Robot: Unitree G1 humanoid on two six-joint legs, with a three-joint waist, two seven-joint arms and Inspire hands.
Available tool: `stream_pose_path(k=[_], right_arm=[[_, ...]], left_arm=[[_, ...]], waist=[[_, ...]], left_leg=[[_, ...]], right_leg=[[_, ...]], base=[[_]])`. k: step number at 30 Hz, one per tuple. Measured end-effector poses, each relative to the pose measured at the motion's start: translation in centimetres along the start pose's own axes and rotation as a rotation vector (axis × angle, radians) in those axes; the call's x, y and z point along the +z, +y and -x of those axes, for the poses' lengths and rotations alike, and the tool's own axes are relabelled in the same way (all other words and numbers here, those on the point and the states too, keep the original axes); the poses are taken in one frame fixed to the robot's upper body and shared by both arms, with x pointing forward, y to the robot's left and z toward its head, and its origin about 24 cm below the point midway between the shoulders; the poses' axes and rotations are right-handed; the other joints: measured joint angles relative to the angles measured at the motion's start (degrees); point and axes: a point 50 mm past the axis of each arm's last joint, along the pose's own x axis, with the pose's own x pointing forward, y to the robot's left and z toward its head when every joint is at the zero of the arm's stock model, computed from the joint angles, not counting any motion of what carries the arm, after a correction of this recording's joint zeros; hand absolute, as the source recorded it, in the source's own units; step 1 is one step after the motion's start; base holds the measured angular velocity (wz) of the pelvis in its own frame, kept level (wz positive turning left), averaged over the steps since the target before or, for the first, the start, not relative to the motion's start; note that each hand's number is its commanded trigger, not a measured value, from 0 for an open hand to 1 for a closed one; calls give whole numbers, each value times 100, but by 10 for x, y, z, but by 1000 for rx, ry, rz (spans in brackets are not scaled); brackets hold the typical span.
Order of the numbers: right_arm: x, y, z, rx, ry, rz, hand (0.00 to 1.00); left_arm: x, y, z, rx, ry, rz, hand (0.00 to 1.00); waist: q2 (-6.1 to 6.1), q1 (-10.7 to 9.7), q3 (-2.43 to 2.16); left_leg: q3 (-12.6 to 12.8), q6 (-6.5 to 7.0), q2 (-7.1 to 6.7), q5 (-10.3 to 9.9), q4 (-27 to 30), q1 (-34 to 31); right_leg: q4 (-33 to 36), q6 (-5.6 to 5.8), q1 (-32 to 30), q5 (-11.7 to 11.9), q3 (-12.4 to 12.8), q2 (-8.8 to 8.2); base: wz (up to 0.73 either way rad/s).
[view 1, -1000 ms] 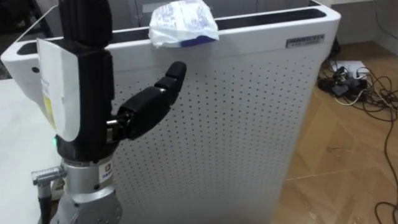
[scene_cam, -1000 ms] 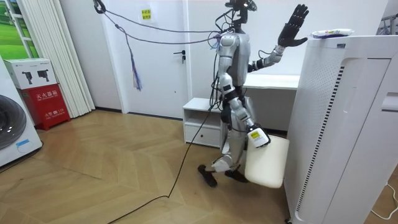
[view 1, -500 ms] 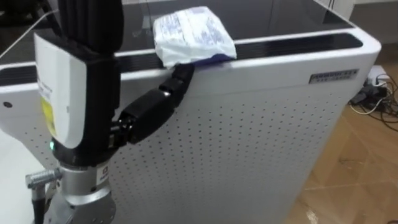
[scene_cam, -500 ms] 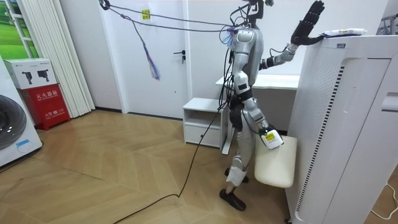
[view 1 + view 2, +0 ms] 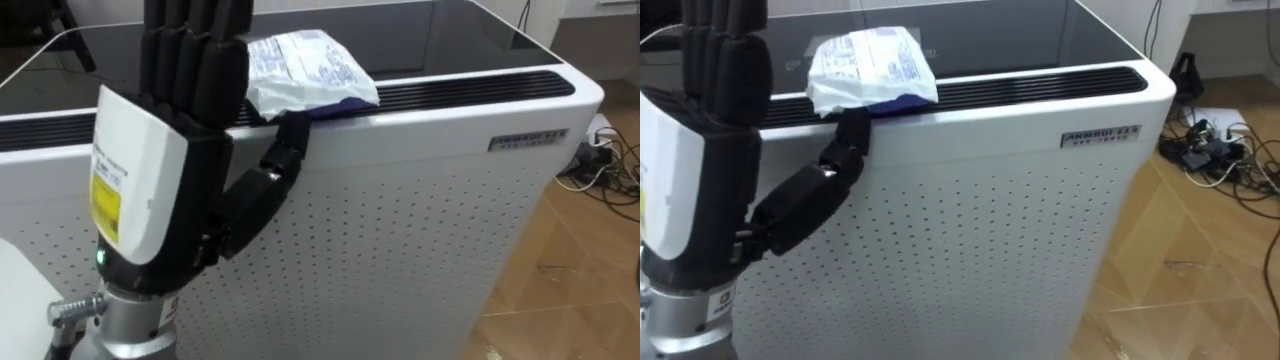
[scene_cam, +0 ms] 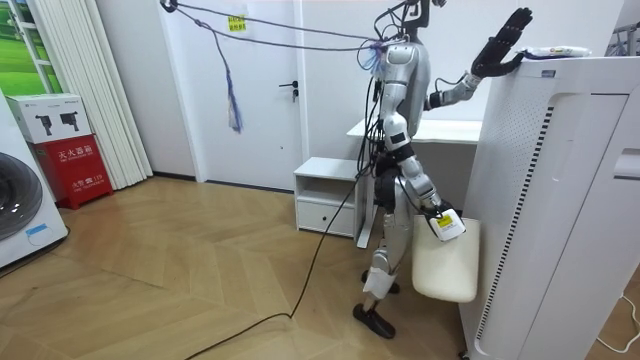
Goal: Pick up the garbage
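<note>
Fingers point(image 5: 190, 45) straight, left hand point(image 5: 160, 190) at printed packet point(image 5: 305, 70) (writing unreadable) atop appliance point(image 5: 420, 230).

A pale herringbone wood floor point(image 6: 150, 280) runs through an evenly lit room with white walls. In the far wall a white door point(image 6: 265, 90) with a dark handle stands shut. Off-white vertical blinds point(image 6: 85, 90) hang at the room view's left, beside a window point(image 6: 18, 40) showing green. Below them a washing machine point(image 6: 15, 215) stands next to a red box point(image 6: 82, 168) topped by a white carton point(image 6: 48, 115). A low white drawer cabinet point(image 6: 325, 195) sits by a white desk point(image 6: 440, 130). A tall white perforated air purifier point(image 6: 540, 200) with a glossy black top stands at the room view's right. Cables point(image 5: 1215, 150) lie tangled on the floor beyond it.
</note>
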Motion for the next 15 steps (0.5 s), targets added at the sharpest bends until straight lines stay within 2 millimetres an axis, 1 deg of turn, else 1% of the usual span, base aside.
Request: stream_pose_path(k=[4,6,7,8,9,13,15], right_arm=[[1,0,0,8,-2,3,100],[1,0,0,24,0,23,100],[1,0,0,27,1,29,100],[1,0,0,33,3,35,100],[1,0,0,36,4,37,100],[2,-2,0,41,12,44,100],[1,-6,2,36,15,53,100]], left_arm=[[1,-6,3,-57,9,4,0],[1,-12,8,-138,19,6,0],[1,-14,9,-160,26,10,14],[1,-17,11,-205,34,11,51],[3,-17,11,-212,38,20,100],[2,-18,11,-249,56,17,100],[1,-20,14,-275,75,22,100]], waist=[[-2,-73,-3],[5,-150,-7],[8,-166,-9],[11,-211,-11],[21,-241,-17],[52,-258,-29],[105,-260,-48]], left_leg=[[10,-5,-4,36,-67,61],[-12,-12,0,62,-100,61],[-13,-13,2,76,-122,61],[-13,-10,1,111,-173,62],[17,-6,1,130,-196,53],[62,3,2,148,-216,63],[144,8,3,153,-224,105]], right_leg=[[-18,-2,52,4,-1,3],[-92,-8,69,51,-1,17],[-114,-10,69,69,-1,21],[-173,-10,75,108,3,25],[-203,-10,60,136,16,28],[-202,-8,37,172,70,29],[-195,-6,50,187,92,27]], base=[[1],[0],[0],[0],[-5],[-8],[-10]])
